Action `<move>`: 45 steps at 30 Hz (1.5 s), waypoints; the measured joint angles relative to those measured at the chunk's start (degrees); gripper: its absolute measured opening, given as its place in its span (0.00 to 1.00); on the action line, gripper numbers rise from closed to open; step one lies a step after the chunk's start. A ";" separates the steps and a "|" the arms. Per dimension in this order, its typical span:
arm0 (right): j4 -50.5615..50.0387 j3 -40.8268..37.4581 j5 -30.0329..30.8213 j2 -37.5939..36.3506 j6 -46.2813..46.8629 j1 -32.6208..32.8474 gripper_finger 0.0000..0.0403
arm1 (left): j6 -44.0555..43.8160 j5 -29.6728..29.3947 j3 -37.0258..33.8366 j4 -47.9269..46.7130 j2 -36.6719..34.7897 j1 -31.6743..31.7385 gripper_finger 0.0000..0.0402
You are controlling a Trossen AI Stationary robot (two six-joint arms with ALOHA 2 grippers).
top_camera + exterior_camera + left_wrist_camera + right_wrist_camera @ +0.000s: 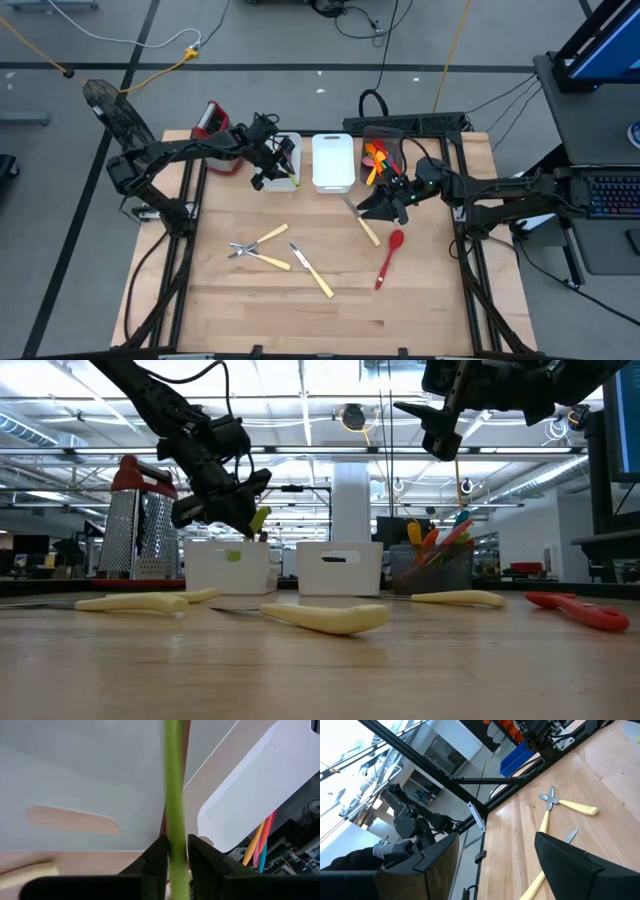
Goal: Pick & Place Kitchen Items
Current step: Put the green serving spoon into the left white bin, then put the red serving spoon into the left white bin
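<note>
My left gripper [270,165] is over the left white bin [283,160] at the far side, shut on a green utensil [174,795]. The wooden table shows through that bin's handle slot. My right gripper [390,200] is open and empty, raised above the table [445,430], over a yellow-handled metal piece [362,222]. A red spoon [390,256], two crossed yellow-handled knives [255,250] and a yellow-handled knife [312,272] lie flat on the table. Orange, pink and blue utensils [375,160] stand in the dark bin. My left gripper pinches the green utensil's slim handle [175,837] between its two fingers [156,856]. The gripper slants down from the table's left side above the bin [230,565]. The handle's upper end sticks out tilted beside the fingers [260,520]; its lower end is hidden.
A second white bin [333,160] stands between the left white bin and the dark bin [385,135]. A red-topped metal grater [210,122] stands at the far left. The table's near half has free wood around the lying utensils.
</note>
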 joint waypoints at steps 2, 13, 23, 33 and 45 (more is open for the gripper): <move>0.00 0.00 0.02 0.00 -0.02 0.00 0.63 | 0.06 0.00 0.00 0.02 0.00 0.00 0.22; 0.00 0.00 0.04 0.00 -0.02 0.00 0.63 | 2.77 -1.46 0.00 0.93 -0.35 -0.15 0.43; 0.00 0.00 0.02 0.00 -0.04 -0.02 0.63 | 7.08 -5.66 0.02 9.33 -9.28 -7.78 0.46; -0.07 0.00 0.00 0.00 -1.11 -0.02 0.63 | 9.36 -21.03 0.04 8.87 -13.88 -26.84 0.46; -5.18 0.00 1.42 -0.04 -4.58 0.29 0.63 | 32.19 -50.72 0.02 6.89 -14.37 -45.13 0.46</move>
